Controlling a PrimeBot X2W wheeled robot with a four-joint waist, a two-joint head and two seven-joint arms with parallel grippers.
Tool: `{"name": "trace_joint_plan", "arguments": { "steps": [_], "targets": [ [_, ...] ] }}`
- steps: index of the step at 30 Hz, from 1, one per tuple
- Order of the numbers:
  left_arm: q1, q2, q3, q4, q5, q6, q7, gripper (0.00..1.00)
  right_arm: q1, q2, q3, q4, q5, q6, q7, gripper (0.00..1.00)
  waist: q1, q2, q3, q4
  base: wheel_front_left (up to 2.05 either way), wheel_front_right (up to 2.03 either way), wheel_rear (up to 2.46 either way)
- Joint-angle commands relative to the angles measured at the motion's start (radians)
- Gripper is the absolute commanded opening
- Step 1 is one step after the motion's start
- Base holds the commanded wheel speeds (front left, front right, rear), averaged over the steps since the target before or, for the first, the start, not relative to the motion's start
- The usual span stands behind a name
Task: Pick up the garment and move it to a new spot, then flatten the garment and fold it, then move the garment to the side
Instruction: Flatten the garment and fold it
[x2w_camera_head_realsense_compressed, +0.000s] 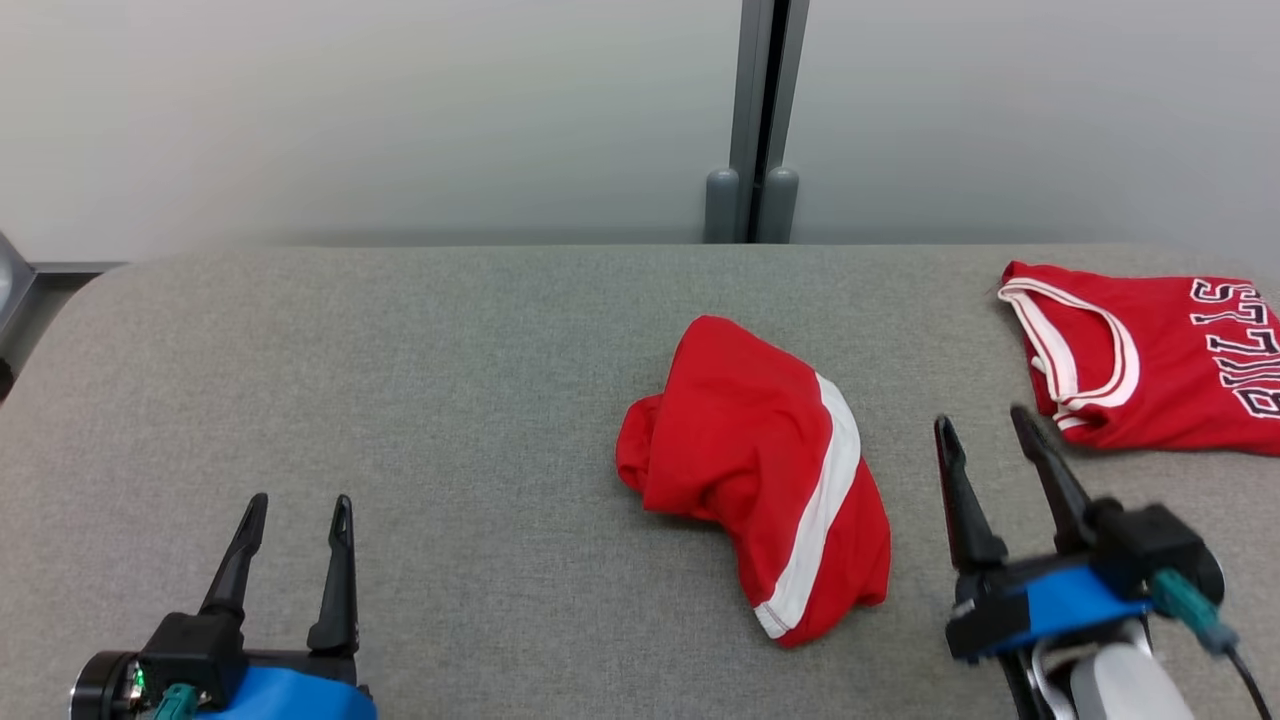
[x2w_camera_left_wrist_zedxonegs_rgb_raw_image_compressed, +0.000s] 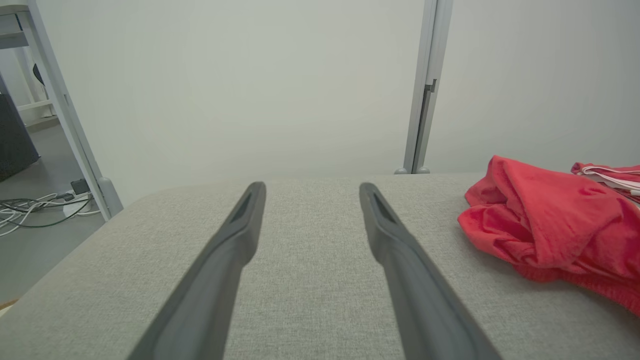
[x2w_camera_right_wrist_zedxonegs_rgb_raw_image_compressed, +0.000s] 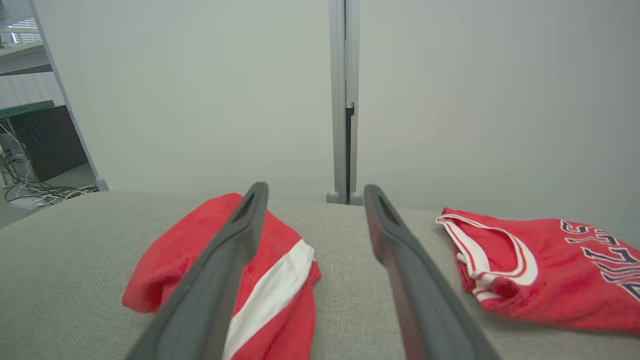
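Left end effector (x2w_camera_head_realsense_compressed: 300, 505) and right end effector (x2w_camera_head_realsense_compressed: 980, 416) gape wide, empty; a shallow pinch could drag the garment (x2w_camera_head_realsense_compressed: 745, 460) bunched; the nearby jersey (x2w_camera_head_realsense_compressed: 1160, 380) risks snagging.

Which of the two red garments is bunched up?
The white-striped garment in the middle; the lettered jersey at the right lies flat.

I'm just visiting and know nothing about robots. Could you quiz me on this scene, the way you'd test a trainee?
1. True or false: the right gripper is holding the garment.
2. Which item bears lettering? A) the garment B) the jersey
3. Fill in: the garment's stripe is ___.
Key: 1 false; 2 B; 3 white.
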Motion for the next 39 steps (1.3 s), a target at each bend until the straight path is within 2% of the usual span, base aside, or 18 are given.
{"name": "trace_joint_plan", "arguments": {
  "steps": [1, 7, 16, 21, 23, 30, 31, 32, 33, 39],
  "targets": [
    [-0.024, 0.000, -0.005, 0.002, 0.006, -0.003, -0.005, 1.00, -0.058, -0.002, 0.004, 0.029, -0.009, 0.000, 0.005, 1.00, -0.0001, -0.0001, 0.016, 0.010, 0.00, 0.00, 0.00],
    [-0.060, 0.002, -0.022, 0.006, 0.003, -0.007, -0.005, 1.00, -0.228, -0.017, -0.007, 0.126, -0.032, 0.000, 0.015, 1.00, -0.0001, -0.0001, 0.064, 0.041, 0.00, 0.00, 0.00],
    [-0.118, -0.008, -0.046, 0.018, -0.006, -0.011, -0.005, 1.00, -0.451, -0.066, 0.009, 0.424, -0.037, 0.000, 0.097, 1.00, -0.0001, -0.0001, 0.145, 0.104, 0.00, 0.00, 0.00],
    [-0.133, -0.013, -0.049, 0.028, -0.011, -0.012, -0.005, 1.00, -0.494, -0.067, 0.041, 0.600, -0.010, 0.000, 0.178, 1.00, -0.0001, -0.0001, 0.160, 0.125, 0.00, 0.00, 0.00],
    [-0.136, -0.014, -0.047, 0.030, -0.013, -0.012, -0.005, 1.00, -0.510, -0.065, 0.051, 0.642, 0.014, 0.000, 0.185, 1.00, -0.0001, -0.0001, 0.161, 0.129, 0.00, 0.00, 0.00],
    [-0.140, -0.019, -0.057, 0.042, -0.014, -0.010, -0.005, 1.00, -0.540, -0.057, 0.131, 0.778, 0.097, 0.000, 0.324, 1.00, -0.0001, -0.0001, 0.149, 0.135, 0.00, 0.00, 0.00],
    [-0.142, -0.020, -0.059, 0.044, -0.015, -0.010, -0.005, 1.00, -0.542, -0.057, 0.144, 0.787, 0.109, 0.000, 0.335, 0.96, -0.0001, -0.0001, 0.148, 0.137, 0.00, 0.00, 0.00],
    [-0.143, -0.020, -0.063, 0.047, -0.016, -0.010, -0.005, 1.00, -0.544, -0.057, 0.158, 0.794, 0.124, 0.000, 0.343, 0.32, -0.0001, -0.0001, 0.146, 0.138, 0.00, 0.00, 0.00],
    [-0.144, -0.021, -0.066, 0.048, -0.018, -0.010, -0.005, 1.00, -0.545, -0.061, 0.170, 0.796, 0.136, 0.000, 0.344, 0.00, -0.0001, -0.0001, 0.144, 0.140, 0.00, 0.00, 0.00],
    [-0.133, -0.014, -0.071, 0.059, -0.027, -0.010, -0.005, 1.00, -0.565, -0.122, 0.190, 0.791, 0.167, 0.000, 0.230, 0.00, -0.0001, -0.0001, 0.124, 0.141, 0.00, 0.00, 0.00]
  ]
}}
